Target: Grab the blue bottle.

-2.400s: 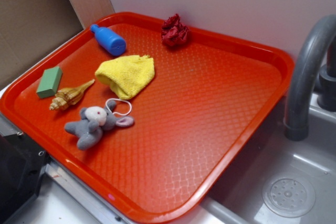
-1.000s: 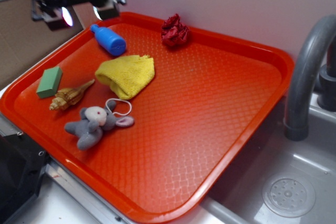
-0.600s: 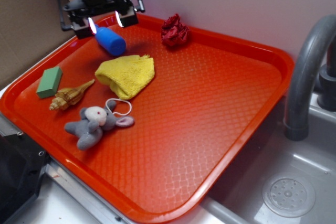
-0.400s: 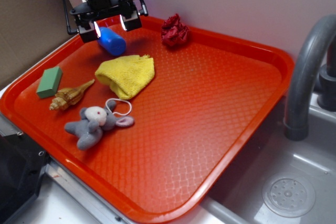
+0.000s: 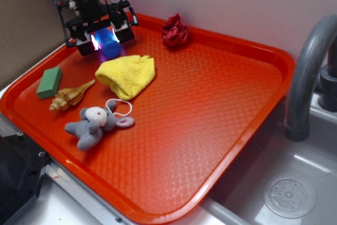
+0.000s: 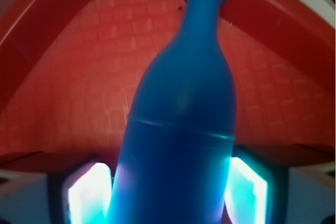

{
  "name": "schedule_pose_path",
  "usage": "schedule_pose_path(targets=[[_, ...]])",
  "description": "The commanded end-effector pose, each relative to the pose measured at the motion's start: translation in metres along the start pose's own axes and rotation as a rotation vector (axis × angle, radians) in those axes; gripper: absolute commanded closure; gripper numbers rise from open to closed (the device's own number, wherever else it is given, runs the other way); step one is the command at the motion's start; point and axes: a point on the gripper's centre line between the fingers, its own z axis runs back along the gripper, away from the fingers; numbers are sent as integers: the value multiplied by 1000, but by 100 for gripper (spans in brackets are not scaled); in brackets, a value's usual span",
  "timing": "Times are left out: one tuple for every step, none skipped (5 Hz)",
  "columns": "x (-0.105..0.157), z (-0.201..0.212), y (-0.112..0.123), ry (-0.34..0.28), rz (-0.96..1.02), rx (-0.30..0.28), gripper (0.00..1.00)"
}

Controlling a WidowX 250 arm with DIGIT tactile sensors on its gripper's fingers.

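The blue bottle [image 5: 110,47] lies at the back left of the red tray [image 5: 210,114], cap towards the tray's back-left rim. My gripper [image 5: 105,39] is down over it, open, one finger on each side of the bottle's body. In the wrist view the blue bottle [image 6: 184,103] fills the middle, its neck and cap pointing away from me. The lit pads [image 6: 86,195] sit close against both sides of its wide end, with a thin dark gap at the left one. Its cap end is hidden behind the gripper in the exterior view.
A yellow cloth [image 5: 126,75] lies just in front of the bottle. Also on the tray are a crumpled red thing [image 5: 175,31], a green block [image 5: 49,81], a seashell [image 5: 71,96] and a grey plush mouse [image 5: 95,125]. A grey faucet [image 5: 308,72] and sink [image 5: 284,183] are right.
The gripper came in from the upper left and dropped down over the bottle, its fingers now on either side of it. The bottle's wide end has shifted slightly left; the other objects have not moved.
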Motion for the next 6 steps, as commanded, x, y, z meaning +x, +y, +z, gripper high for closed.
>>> schedule_pose_path(targets=[[-10,30,-8,-80,-344,46,100],[-33,65,-29,-102,-592,106,100],[-56,93,-37,-59,-795,146,100],[-79,120,-31,-18,-924,164,100],[-90,155,-21,-13,-991,125,100],[-100,206,-15,-55,-1036,38,100]])
